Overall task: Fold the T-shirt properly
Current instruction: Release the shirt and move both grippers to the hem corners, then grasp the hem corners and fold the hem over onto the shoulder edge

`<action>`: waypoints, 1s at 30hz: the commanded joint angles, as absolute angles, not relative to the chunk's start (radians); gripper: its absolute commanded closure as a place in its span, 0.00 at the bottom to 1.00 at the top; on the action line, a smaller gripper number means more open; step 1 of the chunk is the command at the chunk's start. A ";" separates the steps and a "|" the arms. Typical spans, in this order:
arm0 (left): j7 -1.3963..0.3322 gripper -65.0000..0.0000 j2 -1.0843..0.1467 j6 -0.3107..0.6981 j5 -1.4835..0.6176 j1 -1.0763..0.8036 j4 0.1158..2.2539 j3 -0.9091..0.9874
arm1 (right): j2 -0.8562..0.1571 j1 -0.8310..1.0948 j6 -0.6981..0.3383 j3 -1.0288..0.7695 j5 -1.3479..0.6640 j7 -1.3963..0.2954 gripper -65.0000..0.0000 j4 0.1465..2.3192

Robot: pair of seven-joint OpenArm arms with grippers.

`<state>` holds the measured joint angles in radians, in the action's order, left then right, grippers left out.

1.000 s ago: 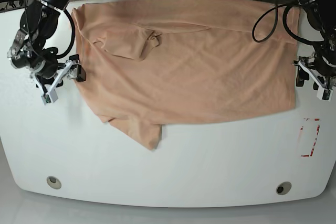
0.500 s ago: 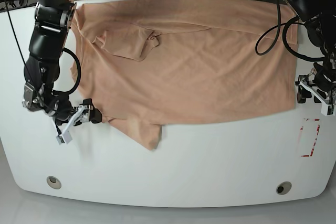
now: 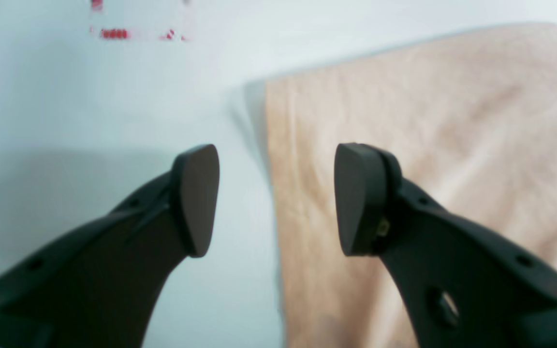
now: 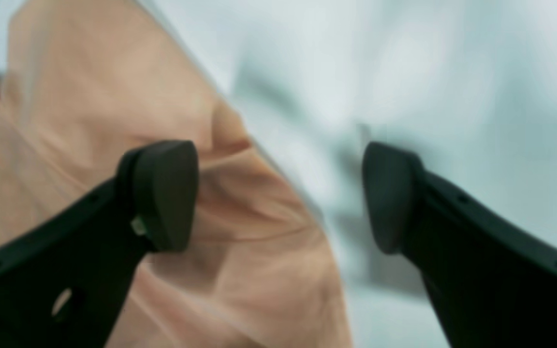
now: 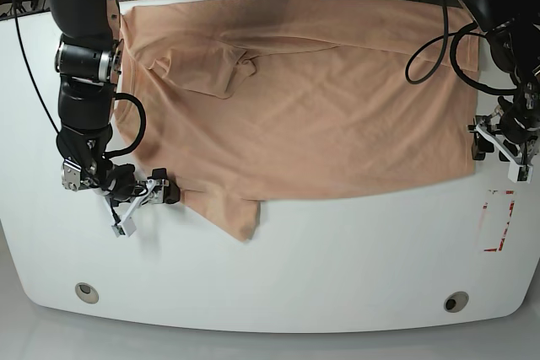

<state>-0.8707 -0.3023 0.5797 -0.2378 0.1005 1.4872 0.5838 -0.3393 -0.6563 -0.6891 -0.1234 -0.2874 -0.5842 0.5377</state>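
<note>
The peach T-shirt (image 5: pixel 295 99) lies spread flat across my white desk (image 5: pixel 337 267). My left hand (image 3: pixel 276 198) and right hand (image 4: pixel 278 193) are both open, empty, each straddling an edge.

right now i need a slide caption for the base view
Peach cotton T-shirt spread on white table, with open left tool and right tool at opposite edges.

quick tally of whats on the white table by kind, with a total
T-shirt: 1, peach, spread flat
end effectors: 2, left end effector at the shirt's hem edge, right end effector by the lower sleeve, both open
red dashed marking: 1
round fittings in the table: 2, one near each front corner, the other
total: 6
</note>
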 commanded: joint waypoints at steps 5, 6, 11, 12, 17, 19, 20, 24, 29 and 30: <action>-0.766 0.45 -0.314 0.578 -0.142 0.124 1.457 0.526 | -0.308 -0.661 -0.698 -0.128 -0.294 -0.611 0.33 0.558; -0.765 0.45 -0.315 0.576 -0.139 0.134 1.442 0.518 | -0.302 -0.659 -0.698 -0.128 -0.294 -0.611 0.39 0.558; -0.763 0.36 -0.315 0.570 -0.091 0.231 1.314 0.521 | -0.294 -0.638 -0.698 -0.130 -0.294 -0.611 0.68 0.558; -0.763 0.34 -0.315 0.555 -0.082 0.246 1.293 0.521 | -0.286 -0.638 -0.698 -0.130 -0.294 -0.611 0.72 0.558; -0.762 0.26 -0.317 0.464 -0.077 0.308 1.205 0.513 | -0.271 -0.631 -0.698 -0.130 -0.294 -0.610 0.95 0.558; -0.762 0.25 -0.315 0.463 -0.077 0.329 1.175 0.512 | -0.269 -0.631 -0.698 -0.130 -0.294 -0.610 1.00 0.558; -0.762 0.25 -0.315 0.463 -0.077 0.343 1.152 0.509 | -0.268 -0.631 -0.698 -0.128 -0.294 -0.610 1.00 0.558; -0.762 0.25 -0.315 0.461 -0.077 0.386 1.064 0.475 | -0.266 -0.624 -0.698 -0.130 -0.294 -0.610 1.00 0.602; -0.699 0.25 -0.314 0.463 -0.077 0.406 0.995 0.450 | -0.263 -0.587 -0.698 -0.125 -0.294 -0.636 1.00 0.710; -0.687 0.25 -0.314 0.463 -0.077 0.406 0.981 0.446 | -0.263 -0.585 -0.698 -0.128 -0.294 -0.661 1.00 0.736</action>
